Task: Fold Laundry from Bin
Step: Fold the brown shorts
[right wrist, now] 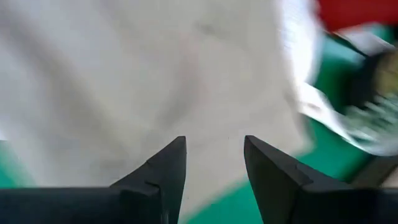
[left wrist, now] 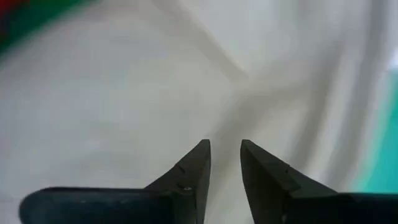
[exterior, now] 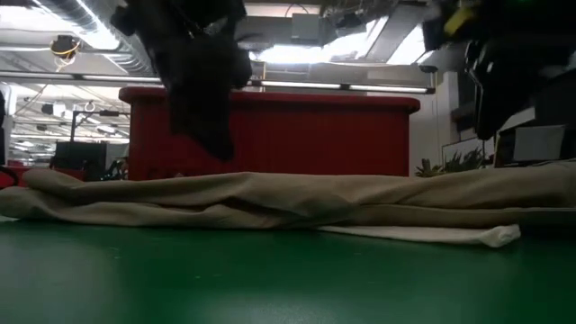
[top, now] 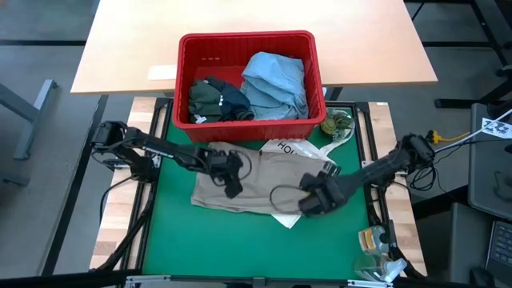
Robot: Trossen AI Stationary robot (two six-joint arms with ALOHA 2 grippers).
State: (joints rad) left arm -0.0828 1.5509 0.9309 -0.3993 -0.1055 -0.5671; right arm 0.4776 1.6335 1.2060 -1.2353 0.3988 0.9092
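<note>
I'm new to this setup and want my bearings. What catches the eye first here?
The red bin at the far edge of the green mat, holding a light blue shirt and dark clothes. In front of it a beige garment lies spread out, with the left gripper and right gripper over it.

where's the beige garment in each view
high view: beige garment spread on the green mat, just in front of the red bin.
low view: a long low fold across the picture, bin behind.
left wrist view: fills the picture.
right wrist view: fills most.
Shared landmark: the red bin.
</note>
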